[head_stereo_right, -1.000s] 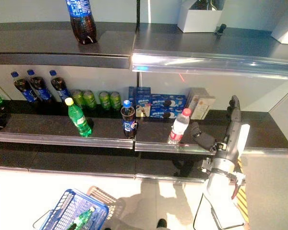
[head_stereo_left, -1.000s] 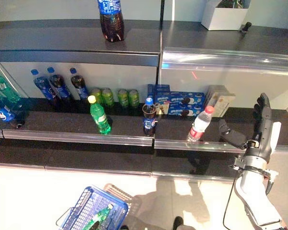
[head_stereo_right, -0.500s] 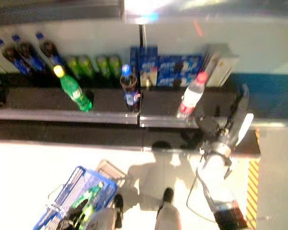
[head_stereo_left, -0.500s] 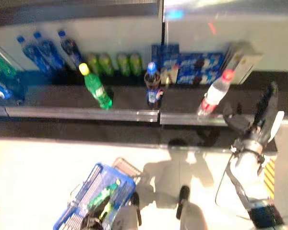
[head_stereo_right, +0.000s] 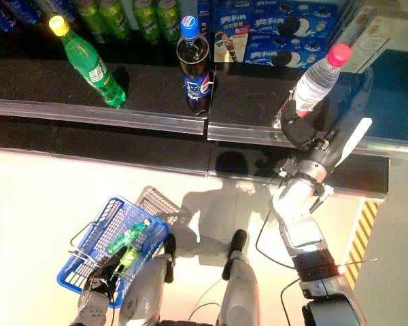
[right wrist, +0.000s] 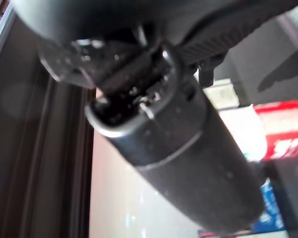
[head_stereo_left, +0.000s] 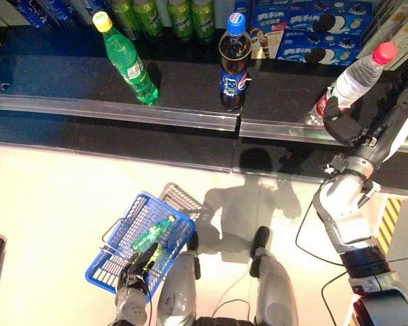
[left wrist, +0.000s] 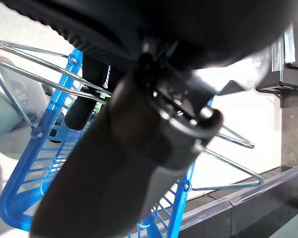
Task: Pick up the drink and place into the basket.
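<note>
A clear water bottle (head_stereo_left: 348,81) with a red cap and red label stands at the shelf's front edge; its label (right wrist: 282,135) shows past the thumb in the right wrist view. My right hand (head_stereo_left: 381,125) is just right of it, fingers straight and raised, with the thumb (head_stereo_left: 338,123) stretched out against the bottle's base. Low on my left hangs a blue basket (head_stereo_left: 115,261) with wire handles (left wrist: 228,144). My left hand (head_stereo_left: 131,285) is curled round its handle. A green bottle (head_stereo_left: 151,234) lies inside.
On the dark shelf (head_stereo_left: 68,85) stand a green bottle (head_stereo_left: 128,64), a cola bottle (head_stereo_left: 234,64), green cans (head_stereo_left: 170,10) and blue cookie boxes (head_stereo_left: 313,24). A metal rail (head_stereo_left: 122,112) edges the shelf. A striped floor marking (head_stereo_left: 389,221) lies at the right.
The camera has tipped down, so the whole picture shifted. My right hand has come left to the water bottle; the thumb that stood apart now meets its base.
</note>
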`<state>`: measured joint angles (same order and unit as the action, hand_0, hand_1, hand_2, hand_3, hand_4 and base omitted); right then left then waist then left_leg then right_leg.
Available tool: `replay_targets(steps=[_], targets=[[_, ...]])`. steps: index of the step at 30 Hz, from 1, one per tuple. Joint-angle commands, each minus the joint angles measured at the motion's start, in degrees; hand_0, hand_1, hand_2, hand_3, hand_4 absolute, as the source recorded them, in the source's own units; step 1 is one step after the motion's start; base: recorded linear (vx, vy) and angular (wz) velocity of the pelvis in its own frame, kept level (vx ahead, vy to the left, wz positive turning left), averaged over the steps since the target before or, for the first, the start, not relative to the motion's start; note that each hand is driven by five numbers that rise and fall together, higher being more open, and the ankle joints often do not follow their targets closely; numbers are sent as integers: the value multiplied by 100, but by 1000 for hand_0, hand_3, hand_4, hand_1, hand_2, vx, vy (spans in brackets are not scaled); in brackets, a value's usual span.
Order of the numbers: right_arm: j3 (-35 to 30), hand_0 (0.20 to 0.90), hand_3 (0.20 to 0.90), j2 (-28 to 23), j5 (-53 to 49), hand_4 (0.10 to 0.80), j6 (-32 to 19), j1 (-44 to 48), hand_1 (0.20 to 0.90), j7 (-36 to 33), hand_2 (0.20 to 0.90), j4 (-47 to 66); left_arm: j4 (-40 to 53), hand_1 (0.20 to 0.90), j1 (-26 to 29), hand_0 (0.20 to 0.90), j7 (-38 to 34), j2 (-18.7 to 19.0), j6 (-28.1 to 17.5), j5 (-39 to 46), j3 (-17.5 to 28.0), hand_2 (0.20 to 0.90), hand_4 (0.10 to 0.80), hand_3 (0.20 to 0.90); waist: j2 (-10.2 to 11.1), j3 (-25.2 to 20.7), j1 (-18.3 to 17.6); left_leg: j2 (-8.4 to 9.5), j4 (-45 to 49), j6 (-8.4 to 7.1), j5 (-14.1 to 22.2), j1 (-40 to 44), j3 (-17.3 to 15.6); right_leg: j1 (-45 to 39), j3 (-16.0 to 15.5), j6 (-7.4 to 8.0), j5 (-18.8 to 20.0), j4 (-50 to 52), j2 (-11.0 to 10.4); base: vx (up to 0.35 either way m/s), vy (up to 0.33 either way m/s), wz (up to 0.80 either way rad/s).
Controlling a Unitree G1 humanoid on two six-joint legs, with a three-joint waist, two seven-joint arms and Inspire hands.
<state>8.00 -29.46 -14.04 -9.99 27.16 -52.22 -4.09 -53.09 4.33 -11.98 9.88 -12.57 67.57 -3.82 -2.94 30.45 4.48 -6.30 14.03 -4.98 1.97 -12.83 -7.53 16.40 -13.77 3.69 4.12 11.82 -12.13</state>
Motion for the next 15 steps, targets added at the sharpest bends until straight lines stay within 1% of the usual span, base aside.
replay_targets(steps=[1, 7, 13, 15], targets=[[-166, 900, 900, -536, 145, 800, -249, 845, 900, -156, 900, 423, 703, 300, -415, 300, 234, 144, -403, -19, -85, 300, 100, 200, -28, -67, 58, 9, 605, 99, -45, -311, 261, -311, -115, 14, -593, 555, -93, 0, 0, 0], [-174, 900, 900, -662, 96, 800, -63, 1227, 900, -388, 900, 173, 735, 300, -382, 300, 243, 178, -347, -96, -87, 300, 100, 200, -89, -66, 141, -7, 683, 84, -145, -553, 295, -118, -178, 0, -617, 646, -124, 9, -2, 1], [-179, 900, 900, -739, 29, 800, 94, 1469, 900, -340, 900, 61, 775, 300, -391, 300, 242, 186, -318, -72, -131, 300, 100, 200, -193, -66, 155, 15, 756, 82, -217, -769, 296, 126, -150, -31, -651, 771, -157, 22, 10, 1], [-139, 900, 900, -769, -162, 800, 144, 1634, 900, -341, 900, -87, 804, 300, -371, 300, 257, 199, -286, -63, -156, 300, 100, 200, -245, -66, 169, 5, 768, 79, -258, -887, 279, 274, -130, -39, -662, 833, -178, 0, 0, 0]])
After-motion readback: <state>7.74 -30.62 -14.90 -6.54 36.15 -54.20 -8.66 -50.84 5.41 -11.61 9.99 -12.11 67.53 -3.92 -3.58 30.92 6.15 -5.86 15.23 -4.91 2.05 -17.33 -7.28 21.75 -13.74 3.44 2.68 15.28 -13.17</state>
